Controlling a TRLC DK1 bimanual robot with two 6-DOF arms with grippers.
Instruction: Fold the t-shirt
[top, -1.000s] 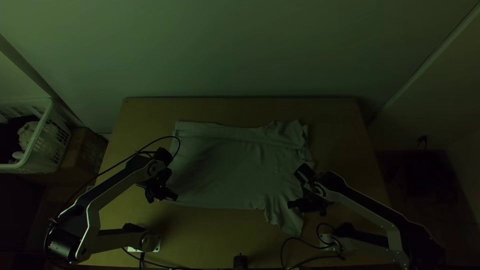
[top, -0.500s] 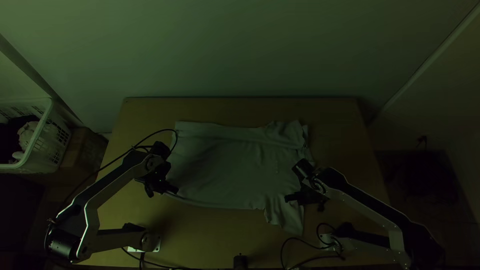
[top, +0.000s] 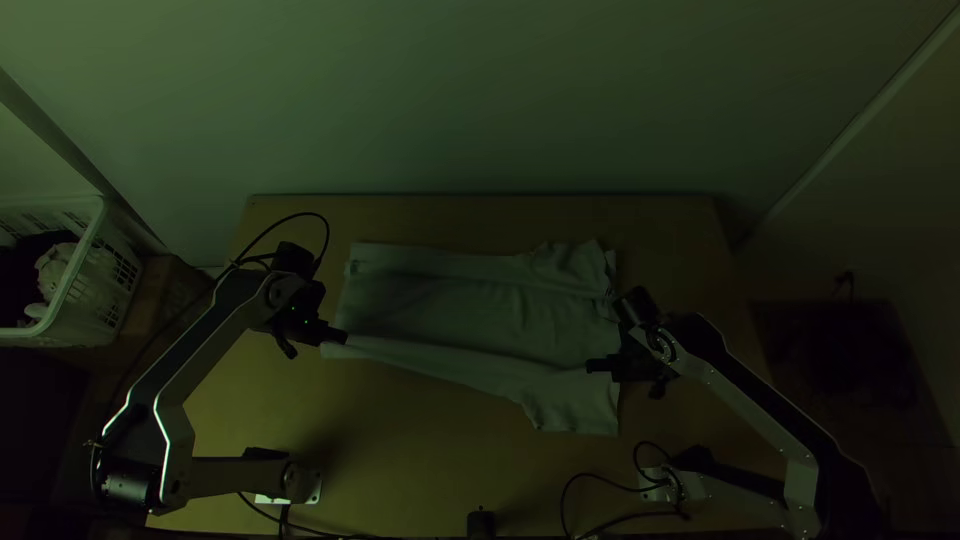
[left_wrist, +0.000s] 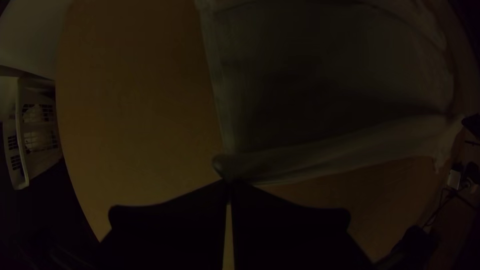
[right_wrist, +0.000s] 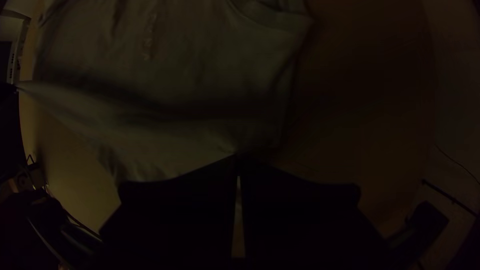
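A light t-shirt (top: 480, 310) lies across the middle of the table, with its far edge folded inward and its near edge drawn up into a long taut ridge. My left gripper (top: 342, 338) is at the shirt's near left corner. In the left wrist view, the left gripper (left_wrist: 229, 183) is shut on that corner of the t-shirt (left_wrist: 320, 155). At the shirt's right part, near the sleeve, is my right gripper (top: 592, 366). The right wrist view has the right gripper (right_wrist: 237, 158) shut on cloth of the t-shirt (right_wrist: 185, 135); a sleeve hangs beside it.
A white basket (top: 90, 270) holding cloth stands left of the table, beside a brown box (top: 160, 295). Bare wood of the table (top: 400, 455) lies in front of the shirt. A small black object (top: 481, 523) is at the near edge, and cables loop by both bases.
Both grippers have moved up the picture, away from the near edge, the left one farther. The shirt's near edge has come along with them, lifting into a ridge, and the near sleeve has shifted too.
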